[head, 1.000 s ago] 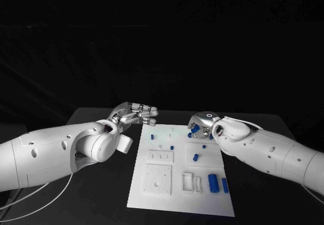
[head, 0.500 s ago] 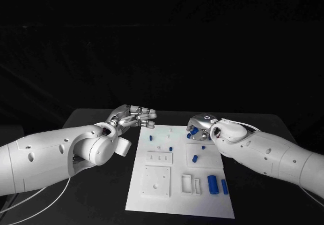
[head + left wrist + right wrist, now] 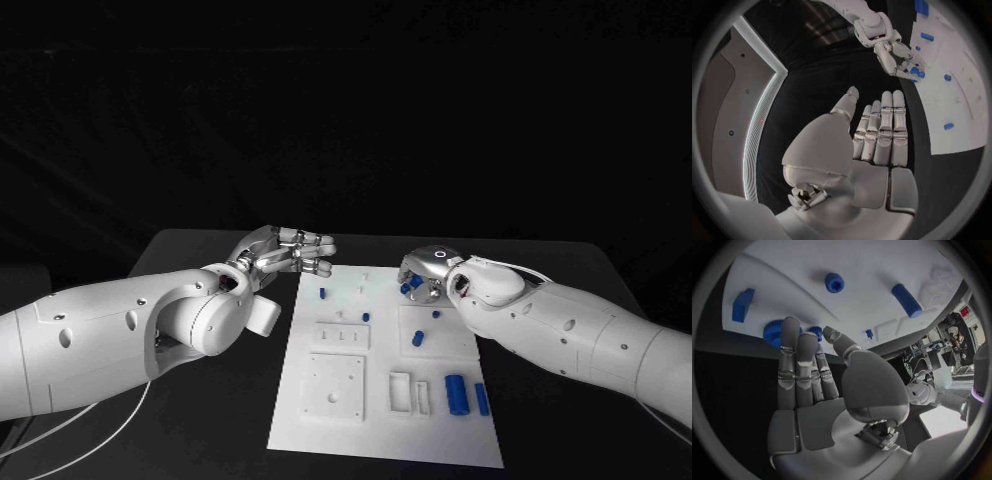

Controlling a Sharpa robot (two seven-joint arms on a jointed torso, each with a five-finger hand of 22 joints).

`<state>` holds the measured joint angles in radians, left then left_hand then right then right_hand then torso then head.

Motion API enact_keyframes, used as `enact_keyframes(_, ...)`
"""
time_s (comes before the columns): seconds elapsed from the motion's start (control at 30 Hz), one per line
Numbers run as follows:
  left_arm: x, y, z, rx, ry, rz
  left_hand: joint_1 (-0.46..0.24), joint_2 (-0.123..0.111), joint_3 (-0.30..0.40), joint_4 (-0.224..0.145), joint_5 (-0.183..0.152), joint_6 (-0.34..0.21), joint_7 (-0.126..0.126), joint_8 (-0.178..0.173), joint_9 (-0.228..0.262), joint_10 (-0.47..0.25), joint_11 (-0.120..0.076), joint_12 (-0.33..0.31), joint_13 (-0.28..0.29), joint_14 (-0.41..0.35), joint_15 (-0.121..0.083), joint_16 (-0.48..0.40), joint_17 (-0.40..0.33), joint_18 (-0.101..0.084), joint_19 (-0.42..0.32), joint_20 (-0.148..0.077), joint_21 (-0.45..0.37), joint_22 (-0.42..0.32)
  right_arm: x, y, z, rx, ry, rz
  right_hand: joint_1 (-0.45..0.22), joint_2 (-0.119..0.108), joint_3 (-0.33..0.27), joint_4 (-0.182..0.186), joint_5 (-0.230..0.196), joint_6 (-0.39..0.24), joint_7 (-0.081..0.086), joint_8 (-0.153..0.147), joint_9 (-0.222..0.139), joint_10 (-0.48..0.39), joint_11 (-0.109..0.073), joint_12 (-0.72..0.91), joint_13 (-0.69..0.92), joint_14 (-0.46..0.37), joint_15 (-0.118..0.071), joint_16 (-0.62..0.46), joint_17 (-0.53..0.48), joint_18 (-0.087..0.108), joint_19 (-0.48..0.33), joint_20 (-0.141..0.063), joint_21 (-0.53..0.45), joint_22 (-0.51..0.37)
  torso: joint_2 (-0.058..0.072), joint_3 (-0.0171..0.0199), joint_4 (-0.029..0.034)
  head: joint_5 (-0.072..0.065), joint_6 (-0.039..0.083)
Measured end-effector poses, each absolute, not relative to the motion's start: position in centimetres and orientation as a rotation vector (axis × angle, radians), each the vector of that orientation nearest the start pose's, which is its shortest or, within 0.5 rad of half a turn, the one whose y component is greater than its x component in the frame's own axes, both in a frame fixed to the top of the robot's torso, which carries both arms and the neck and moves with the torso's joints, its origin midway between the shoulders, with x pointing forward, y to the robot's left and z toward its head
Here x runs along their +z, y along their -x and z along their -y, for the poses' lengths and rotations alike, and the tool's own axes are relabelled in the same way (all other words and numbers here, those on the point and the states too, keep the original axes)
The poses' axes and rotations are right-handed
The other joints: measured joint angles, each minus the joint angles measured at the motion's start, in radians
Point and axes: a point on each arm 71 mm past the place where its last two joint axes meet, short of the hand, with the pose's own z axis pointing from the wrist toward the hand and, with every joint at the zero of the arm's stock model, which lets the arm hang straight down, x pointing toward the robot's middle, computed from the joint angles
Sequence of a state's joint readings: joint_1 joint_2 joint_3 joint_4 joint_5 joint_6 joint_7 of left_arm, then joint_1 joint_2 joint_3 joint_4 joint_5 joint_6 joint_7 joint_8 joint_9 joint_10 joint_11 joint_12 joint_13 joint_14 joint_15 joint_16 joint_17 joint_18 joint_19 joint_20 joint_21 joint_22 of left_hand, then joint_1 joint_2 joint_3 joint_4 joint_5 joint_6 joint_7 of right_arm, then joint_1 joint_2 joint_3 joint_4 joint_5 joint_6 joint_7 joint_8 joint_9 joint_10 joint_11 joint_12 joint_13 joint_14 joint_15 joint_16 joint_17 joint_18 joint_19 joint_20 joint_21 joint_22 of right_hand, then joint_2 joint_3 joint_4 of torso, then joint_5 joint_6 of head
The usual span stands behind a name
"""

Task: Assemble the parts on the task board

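- Right hand sits at the far right corner of the task board, fingers curled, tips by a round blue part; grip unclear.
- Risk: fingertips could nudge that part off the edge onto the surface.
- Left hand hovers empty, fingers apart, beside the board.
- Versus a second ago: left hand a bit lower, right barely moved.

Black table across the lower half of the head view, matte and dark grey, far edge running straight across mid-frame, far corners rounded. Behind and above it, black backdrop over the whole upper half, faint folds like hanging cloth at left. Near-black to either side of the table at the frame's left and right edges. Dim overall, soft light on the tabletop, none on the backdrop.
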<state>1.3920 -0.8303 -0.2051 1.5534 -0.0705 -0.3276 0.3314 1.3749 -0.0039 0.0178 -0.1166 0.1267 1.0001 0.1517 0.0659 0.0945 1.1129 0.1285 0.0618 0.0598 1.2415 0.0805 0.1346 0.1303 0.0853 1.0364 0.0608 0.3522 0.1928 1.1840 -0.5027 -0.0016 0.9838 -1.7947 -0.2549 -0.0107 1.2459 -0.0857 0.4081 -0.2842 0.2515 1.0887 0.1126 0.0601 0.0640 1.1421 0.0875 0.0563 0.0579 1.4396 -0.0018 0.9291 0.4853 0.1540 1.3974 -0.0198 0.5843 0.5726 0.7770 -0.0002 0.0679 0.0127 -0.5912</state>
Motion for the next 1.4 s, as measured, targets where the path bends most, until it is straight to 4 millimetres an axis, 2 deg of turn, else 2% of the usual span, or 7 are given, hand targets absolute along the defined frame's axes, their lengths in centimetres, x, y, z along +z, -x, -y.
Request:
enact_keyframes(0.1,-14.66,-49.45,-19.54,-1.473,0.922,-1.539,0.0,0.0,0.0,0.0,0.0,0.0,0.0,0.0,0.0,0.0,0.0,0.0,0.0,0.0,0.0,0.0,0.0,0.0,0.0,0.0,0.0,0.0,-21.33,-56.82,17.37,0.359,0.453,-1.61,-0.002,0.0,0.009,0.001,-0.008,0.007,0.0,0.0,0.0,0.005,-0.005,0.0,0.0,0.0,0.0,0.0,0.001,-0.001,0.003,-0.003,0.0,0.006,0.002,0.0,0.0,0.002,0.001)
enact_keyframes(0.47,-14.67,-49.51,-19.53,-1.471,0.923,-1.541,0.0,0.0,0.0,0.0,0.0,0.0,0.0,0.0,0.001,0.0,0.0,0.0,0.001,0.0,0.0,0.0,0.0,0.0,0.004,0.004,0.0,-0.004,-21.46,-56.86,17.43,0.354,0.453,-1.616,-0.002,0.0,0.055,0.002,-0.019,0.011,0.004,0.0,0.0,0.018,-0.003,0.0,0.0,-0.003,-0.003,0.006,0.003,-0.008,0.0,-0.007,-0.004,0.037,0.01,0.0005,0.0003,0.002,0.003)
enact_keyframes(0.73,-14.67,-49.53,-19.56,-1.469,0.924,-1.542,0.0,0.0,0.0,0.0,0.0,0.0,0.0,0.0,0.001,0.0,0.0,0.0,0.001,0.0,0.0,0.0,0.0,0.0,0.004,0.004,0.0,-0.006,-21.44,-56.82,17.38,0.356,0.454,-1.612,-0.012,0.011,0.111,0.005,-0.07,0.048,0.001,0.0,-0.001,0.069,-0.019,0.0,-0.001,-0.006,-0.012,0.006,0.004,-0.016,0.003,-0.018,0.014,0.074,0.013,0.0007,0.0004,0.003,0.003)
enact_keyframes(0.93,-14.68,-49.61,-19.67,-1.466,0.926,-1.541,0.0,0.0,-0.002,0.002,0.0,0.0,0.0,0.0,0.001,0.0,0.0,0.0,0.001,0.0,0.0,0.0,0.0,0.0,0.004,0.004,0.0,-0.007,-21.3,-56.73,17.21,0.363,0.451,-1.594,-0.003,0.028,0.161,0.003,-0.154,0.097,-0.01,0.001,0.0,0.124,-0.032,-0.006,0.0,0.0,-0.025,0.006,0.004,-0.024,-0.008,-0.029,0.042,0.115,0.014,0.0007,0.0005,0.003,0.004)
enact_keyframes(1.0,-14.69,-49.65,-19.73,-1.464,0.927,-1.54,0.0,0.0,-0.003,0.003,0.0,0.0,0.0,0.0,0.001,0.0,0.0,0.0,0.001,0.0,0.0,0.0,0.0,0.0,0.004,0.004,0.0,-0.007,-21.24,-56.71,17.18,0.365,0.449,-1.586,-0.002,0.029,0.178,0.004,-0.165,0.108,-0.014,0.001,0.001,0.133,-0.036,-0.006,0.0,-0.003,-0.029,0.006,0.007,-0.025,-0.01,-0.031,0.047,0.127,0.015,0.0007,0.0006,0.002,0.006)
enact_keyframes(1.2,-14.71,-49.78,-19.9,-1.458,0.929,-1.539,0.0,0.0,-0.003,0.003,0.0,0.0,0.0,0.0,0.001,0.0,0.0,0.0,0.001,0.0,0.0,0.0,0.0,0.0,0.004,0.004,0.0,-0.007,-20.89,-56.58,16.95,0.375,0.438,-1.546,-0.001,0.029,0.206,0.008,-0.167,0.143,-0.025,-0.003,0.001,0.149,-0.024,-0.001,0.0,-0.007,-0.043,0.006,0.015,-0.04,-0.02,-0.052,0.077,0.178,0.017,0.0004,0.0007,0.001,0.009)
enact_keyframes(1.4,-14.74,-49.87,-19.99,-1.454,0.93,-1.538,0.0,0.0,-0.003,0.003,0.0,0.0,0.0,0.0,0.001,-0.004,0.004,0.0,0.0,0.0,0.0,0.0,0.0,0.0,0.004,0.004,0.0,-0.008,-20.5,-56.38,16.53,0.385,0.422,-1.506,0.0,0.028,0.212,0.008,-0.17,0.152,-0.027,0.001,0.001,0.152,-0.023,0.0,0.0,-0.004,-0.046,0.006,0.021,-0.047,-0.022,-0.057,0.093,0.248,0.018,0.0002,0.001,0.002,0.013)
